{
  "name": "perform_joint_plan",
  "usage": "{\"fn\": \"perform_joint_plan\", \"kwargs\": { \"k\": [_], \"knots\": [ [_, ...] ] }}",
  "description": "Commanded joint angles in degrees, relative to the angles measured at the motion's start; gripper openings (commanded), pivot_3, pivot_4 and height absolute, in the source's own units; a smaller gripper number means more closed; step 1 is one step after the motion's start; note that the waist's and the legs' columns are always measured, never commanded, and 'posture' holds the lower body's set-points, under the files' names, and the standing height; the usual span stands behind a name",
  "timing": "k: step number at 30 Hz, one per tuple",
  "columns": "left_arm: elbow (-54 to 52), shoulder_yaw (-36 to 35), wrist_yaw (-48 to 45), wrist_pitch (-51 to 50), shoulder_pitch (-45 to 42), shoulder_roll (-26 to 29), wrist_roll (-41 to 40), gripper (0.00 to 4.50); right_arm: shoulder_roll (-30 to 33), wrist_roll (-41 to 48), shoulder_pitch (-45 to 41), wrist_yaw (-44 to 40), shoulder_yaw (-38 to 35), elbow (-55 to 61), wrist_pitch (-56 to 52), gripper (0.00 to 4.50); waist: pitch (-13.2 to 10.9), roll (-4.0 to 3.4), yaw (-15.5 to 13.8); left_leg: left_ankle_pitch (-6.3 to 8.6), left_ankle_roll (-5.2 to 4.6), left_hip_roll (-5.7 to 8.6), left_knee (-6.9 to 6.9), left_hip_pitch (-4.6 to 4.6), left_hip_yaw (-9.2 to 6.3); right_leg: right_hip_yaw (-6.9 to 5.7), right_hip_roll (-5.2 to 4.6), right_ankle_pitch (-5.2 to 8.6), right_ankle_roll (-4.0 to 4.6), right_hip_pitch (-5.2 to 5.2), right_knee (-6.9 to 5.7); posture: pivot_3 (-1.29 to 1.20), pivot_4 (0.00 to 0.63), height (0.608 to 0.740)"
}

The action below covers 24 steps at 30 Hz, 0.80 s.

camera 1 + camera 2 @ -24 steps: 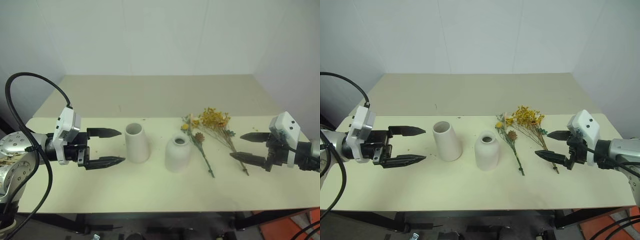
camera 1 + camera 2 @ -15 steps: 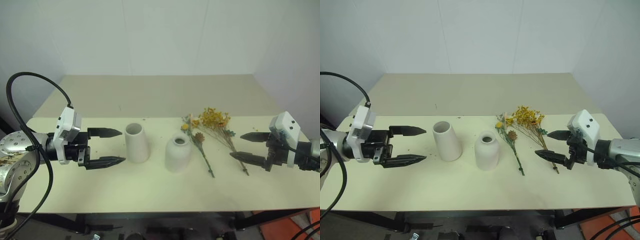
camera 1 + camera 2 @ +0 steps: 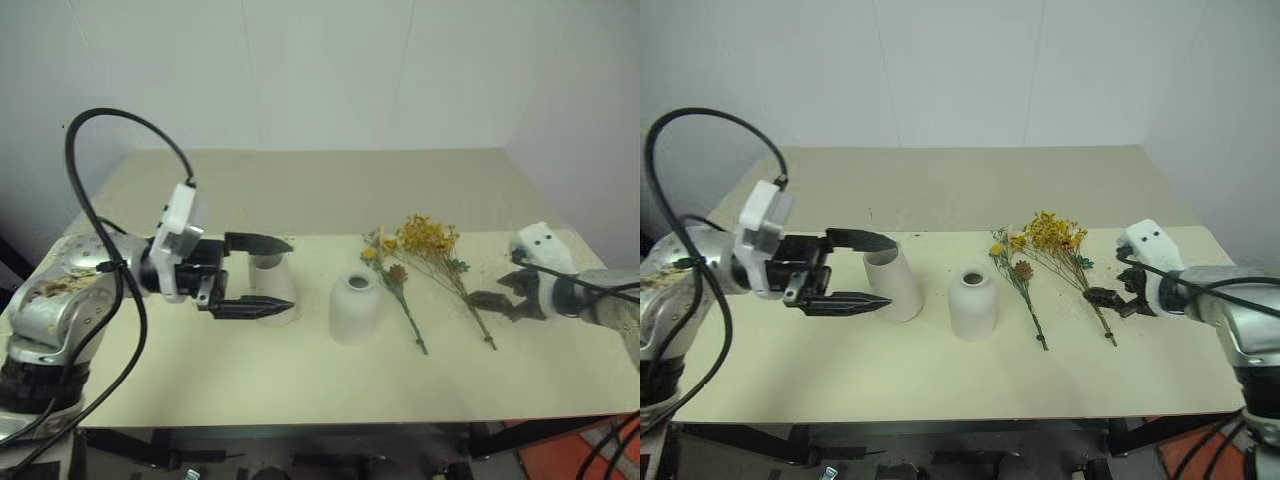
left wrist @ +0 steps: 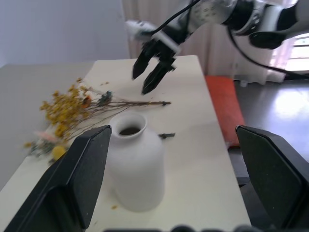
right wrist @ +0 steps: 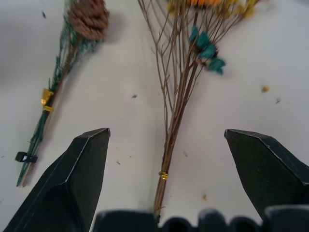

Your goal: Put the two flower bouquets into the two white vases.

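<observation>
Both arms have shifted since the earlier pictures: the left gripper [image 3: 258,276] has swung inward until its spread fingers are above the taller vase [image 3: 276,288], and the right gripper [image 3: 1108,296] has tipped down toward the stems of the bushy yellow bouquet [image 3: 1058,240]. From the right wrist, the right fingers [image 5: 72,183] stand wide apart with that bouquet's bound stem end [image 5: 164,175] lying between them on the bench [image 3: 300,380], nothing pinched yet. The slim mixed bouquet [image 3: 395,285], with its pine cone [image 5: 88,13], lies just beside the bushy one, its stem running toward the front edge. The shorter rounded vase [image 3: 972,301] stands upright between the taller vase and the flowers, and the left wrist looks straight across it with the left fingers [image 4: 87,169] open on either side. The risk I see on the right is a shallow pinch: the stems are thin and lie flat on the bench, so the fingers could close over them and miss, or catch only a few strands and splay the bunch. On the left, a hard close on the tapered body could tip or skid the vase.
</observation>
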<state>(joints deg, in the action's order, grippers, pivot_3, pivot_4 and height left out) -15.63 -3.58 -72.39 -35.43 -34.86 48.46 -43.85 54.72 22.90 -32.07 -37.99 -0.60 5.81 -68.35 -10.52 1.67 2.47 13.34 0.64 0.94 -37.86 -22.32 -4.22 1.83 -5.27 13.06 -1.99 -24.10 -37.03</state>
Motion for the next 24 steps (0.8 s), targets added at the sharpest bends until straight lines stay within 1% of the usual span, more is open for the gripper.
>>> {"fn": "perform_joint_plan", "kwargs": {
  "k": [1,7,8,10,11,18,19,21,22,24],
  "knots": [
    [0.69,3.67,0.33,-0.06,-3.1,-1.73,2.41,4.5,-3.3,-3.68,-3.25,4.06,3.62,-5.44,-2.32,4.46,0.0,0.0,-0.07,0.0,0.0,0.02,0.0,-0.03,0.0,0.0,-0.01,0.0,0.0,-0.02,0.01,0.0,0.15,0.74],
    [1.95,8.35,1.74,0.07,-6.59,-5.24,5.82,4.5,-7.43,-7.95,-5.16,5.73,7.42,-14.74,1.94,4.46,0.03,0.04,-0.15,0.0,0.0,0.04,-0.01,-0.03,0.0,0.0,-0.02,0.0,-0.01,0.01,0.02,0.0,0.15,0.74],
    [1.87,8.9,1.71,0.28,-6.82,-5.86,6.12,4.5,-7.9,-8.46,-5.4,5.69,7.58,-15.78,2.54,4.29,0.03,0.05,-0.12,0.0,0.0,0.04,-0.02,-0.02,0.0,0.0,-0.02,-0.02,-0.03,0.02,0.04,0.0,0.15,0.74],
    [1.71,9.46,1.65,0.35,-7.09,-6.71,6.39,4.5,-8.54,-9.11,-5.8,5.5,7.64,-16.87,3.07,3.9,0.05,0.07,0.02,0.0,0.0,0.04,-0.02,0.06,0.0,0.0,-0.01,-0.02,-0.03,0.1,0.03,0.0,0.15,0.74],
    [1.7,9.56,1.62,0.33,-7.16,-6.92,6.49,4.5,-8.75,-9.34,-5.94,5.4,7.62,-17.13,3.16,3.62,0.05,0.07,0.06,0.0,0.0,0.03,-0.02,0.07,0.0,0.01,-0.01,-0.02,-0.03,0.09,0.02,0.0,0.15,0.74],
    [1.45,9.46,1.37,0.37,-6.61,-7.0,7.25,4.5,-8.95,-9.78,-5.16,3.86,7.21,-15.1,3.5,1.21,0.06,0.07,0.0,0.0,0.0,0.03,-0.02,0.06,0.0,0.01,-0.01,-0.02,-0.03,0.08,0.0,0.0,0.15,0.74],
    [1.36,9.38,1.4,0.35,-6.5,-6.98,7.31,4.5,-9.02,-9.79,-5.14,3.86,7.08,-14.73,3.25,0.94,0.06,0.07,0.03,0.0,0.0,0.03,-0.02,0.06,0.0,0.01,-0.01,-0.02,-0.03,0.08,0.0,0.0,0.15,0.74],
    [1.28,9.26,1.35,0.39,-6.38,-7.01,7.51,4.5,-9.26,-9.89,-5.16,3.98,6.65,-14.31,2.93,0.17,0.06,0.07,0.06,0.0,0.0,0.03,-0.02,0.05,0.0,0.02,-0.01,-0.02,-0.03,0.05,0.0,0.0,0.15,0.74],
    [1.39,9.25,1.4,0.48,-6.38,-7.02,7.74,4.5,-9.51,-9.95,-5.31,4.37,6.03,-14.43,2.83,0.04,0.06,0.07,0.06,0.0,0.0,0.03,-0.02,0.05,0.0,0.02,-0.01,-0.02,-0.03,0.05,0.0,0.0,0.15,0.74],
    [1.62,9.14,1.42,0.75,-6.27,-6.85,8.15,4.5,-11.22,-9.86,-6.48,6.83,2.83,-15.36,1.4,0.04,0.06,0.07,0.08,0.0,0.0,0.03,-0.02,0.05,0.0,0.02,-0.01,-0.02,-0.03,0.05,0.0,0.0,0.15,0.74]
  ]
}}
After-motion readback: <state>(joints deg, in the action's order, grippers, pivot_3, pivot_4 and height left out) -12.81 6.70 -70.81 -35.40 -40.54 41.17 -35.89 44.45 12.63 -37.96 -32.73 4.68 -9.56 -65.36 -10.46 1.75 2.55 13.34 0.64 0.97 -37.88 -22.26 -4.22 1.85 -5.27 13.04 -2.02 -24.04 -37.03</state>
